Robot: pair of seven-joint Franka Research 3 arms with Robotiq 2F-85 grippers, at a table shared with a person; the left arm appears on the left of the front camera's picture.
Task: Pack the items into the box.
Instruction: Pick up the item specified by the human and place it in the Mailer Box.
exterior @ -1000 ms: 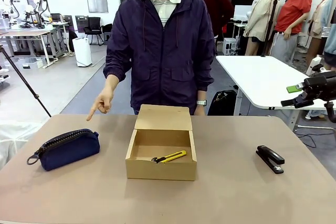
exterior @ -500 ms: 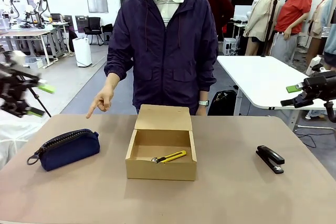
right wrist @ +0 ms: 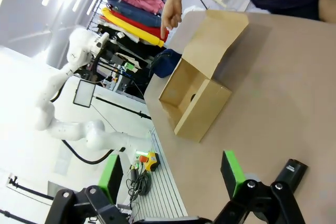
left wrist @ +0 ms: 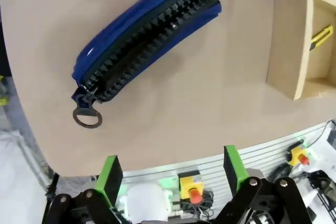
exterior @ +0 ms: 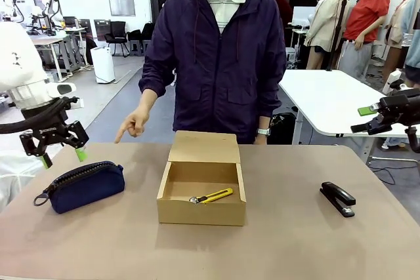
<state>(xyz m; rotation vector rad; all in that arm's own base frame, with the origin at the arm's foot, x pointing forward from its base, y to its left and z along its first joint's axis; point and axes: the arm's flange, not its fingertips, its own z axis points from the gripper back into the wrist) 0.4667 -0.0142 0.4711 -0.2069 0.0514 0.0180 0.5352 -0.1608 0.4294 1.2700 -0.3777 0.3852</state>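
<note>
A navy blue zippered pouch (exterior: 84, 185) with a ring pull lies on the table's left side; in the left wrist view the pouch (left wrist: 149, 32) runs diagonally below the camera. My left gripper (exterior: 60, 151) hovers open above and behind the pouch's left end, and its own view shows the left gripper (left wrist: 173, 176) with nothing between the fingers. The open brown box (exterior: 202, 187) sits mid-table, its flap lid standing up at the back, and the yellow-and-black utility knife (exterior: 212, 196) lies inside. My right gripper (exterior: 365, 120) hangs open off the table's right edge; the right wrist view shows the right gripper (right wrist: 173, 173) and the box (right wrist: 200, 81).
A person stands behind the table, one hand (exterior: 134, 124) pointing down toward the pouch. A black stapler (exterior: 338, 199) lies on the table's right side. A white table (exterior: 328, 96) stands behind at the right.
My left arm has swung in from the left edge and now hovers over the pouch's left end. The person has straightened up slightly. The right arm is unmoved.
</note>
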